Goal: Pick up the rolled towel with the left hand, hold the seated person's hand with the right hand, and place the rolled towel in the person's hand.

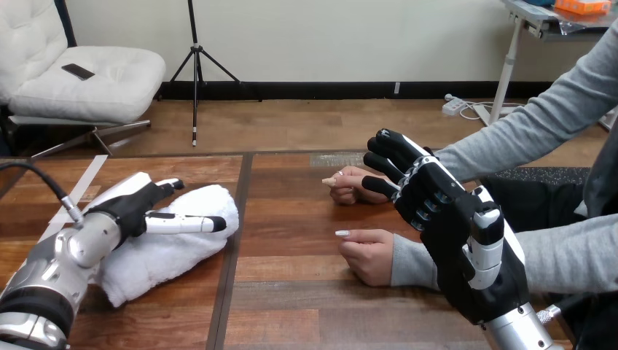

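Note:
The white rolled towel (171, 251) lies on the left part of the wooden table (291, 292). My left hand (135, 208) rests on top of it, fingers reaching over its far side and thumb stretched straight across it, not curled round it. My right hand (455, 240) is raised at the right, open, its palm towards the camera and its fingers spread. Its fingers (386, 149) overlap the person's farther hand (352, 186); I cannot tell whether they touch. The person's nearer hand (368, 255) rests on the table as a loose fist, beside my right palm.
A dark seam (235, 240) between two tabletop boards runs just right of the towel. A strip of pale tape (76, 191) lies on the table at the far left. Bare wood lies between the towel and the person's hands.

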Available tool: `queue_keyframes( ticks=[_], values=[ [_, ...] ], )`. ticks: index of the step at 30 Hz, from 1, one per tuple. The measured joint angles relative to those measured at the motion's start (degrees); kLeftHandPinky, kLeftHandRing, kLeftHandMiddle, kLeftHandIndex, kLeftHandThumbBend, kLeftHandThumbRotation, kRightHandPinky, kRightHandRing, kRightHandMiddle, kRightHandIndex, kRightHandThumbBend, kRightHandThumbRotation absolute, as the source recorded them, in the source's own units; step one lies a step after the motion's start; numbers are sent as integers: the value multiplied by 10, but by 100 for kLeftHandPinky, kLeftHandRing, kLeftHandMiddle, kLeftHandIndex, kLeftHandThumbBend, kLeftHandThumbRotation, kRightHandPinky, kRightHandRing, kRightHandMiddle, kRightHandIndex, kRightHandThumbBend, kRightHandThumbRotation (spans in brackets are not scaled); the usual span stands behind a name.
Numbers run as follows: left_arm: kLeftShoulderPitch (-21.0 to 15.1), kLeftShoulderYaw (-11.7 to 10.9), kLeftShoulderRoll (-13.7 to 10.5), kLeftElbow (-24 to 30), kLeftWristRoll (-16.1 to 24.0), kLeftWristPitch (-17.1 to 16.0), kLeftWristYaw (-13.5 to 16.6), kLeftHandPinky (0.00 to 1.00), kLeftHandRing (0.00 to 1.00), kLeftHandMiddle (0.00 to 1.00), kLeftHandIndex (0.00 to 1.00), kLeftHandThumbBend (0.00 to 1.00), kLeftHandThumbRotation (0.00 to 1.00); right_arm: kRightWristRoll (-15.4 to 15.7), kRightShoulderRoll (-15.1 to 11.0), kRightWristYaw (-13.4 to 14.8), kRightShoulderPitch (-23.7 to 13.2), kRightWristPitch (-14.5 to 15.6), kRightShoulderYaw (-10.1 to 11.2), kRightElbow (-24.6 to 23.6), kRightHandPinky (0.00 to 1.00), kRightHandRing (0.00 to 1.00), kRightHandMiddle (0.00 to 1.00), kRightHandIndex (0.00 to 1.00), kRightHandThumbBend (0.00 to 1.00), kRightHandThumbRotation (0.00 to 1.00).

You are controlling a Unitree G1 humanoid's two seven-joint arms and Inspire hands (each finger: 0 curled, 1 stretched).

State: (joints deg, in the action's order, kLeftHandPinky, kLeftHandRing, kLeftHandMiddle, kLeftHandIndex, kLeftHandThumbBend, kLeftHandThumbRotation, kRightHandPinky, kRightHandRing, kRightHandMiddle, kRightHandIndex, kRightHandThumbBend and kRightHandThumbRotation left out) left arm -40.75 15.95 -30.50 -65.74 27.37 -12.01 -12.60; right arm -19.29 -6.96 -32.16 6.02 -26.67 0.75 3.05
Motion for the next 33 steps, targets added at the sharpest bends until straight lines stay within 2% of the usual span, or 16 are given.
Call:
queue_keyframes(
  ticks=[8,19,25,33],
  values=[
    [-2,3,0,12,5,18,-19,83,98,96,95,100,72,0,0,2,0,0,0,0,87,92,92,89,100,100],
    [-5,23,0,40,39,56,-33,86,99,97,95,100,67,2,0,6,0,-2,0,-1,87,92,92,89,100,100],
    [-5,37,0,68,56,89,-44,86,99,96,95,100,65,2,0,8,1,-2,0,-3,87,92,92,89,100,100],
    [-5,62,0,116,98,143,-65,81,95,94,93,100,65,2,0,9,1,-2,0,-3,87,92,92,89,100,100]
  ],
)
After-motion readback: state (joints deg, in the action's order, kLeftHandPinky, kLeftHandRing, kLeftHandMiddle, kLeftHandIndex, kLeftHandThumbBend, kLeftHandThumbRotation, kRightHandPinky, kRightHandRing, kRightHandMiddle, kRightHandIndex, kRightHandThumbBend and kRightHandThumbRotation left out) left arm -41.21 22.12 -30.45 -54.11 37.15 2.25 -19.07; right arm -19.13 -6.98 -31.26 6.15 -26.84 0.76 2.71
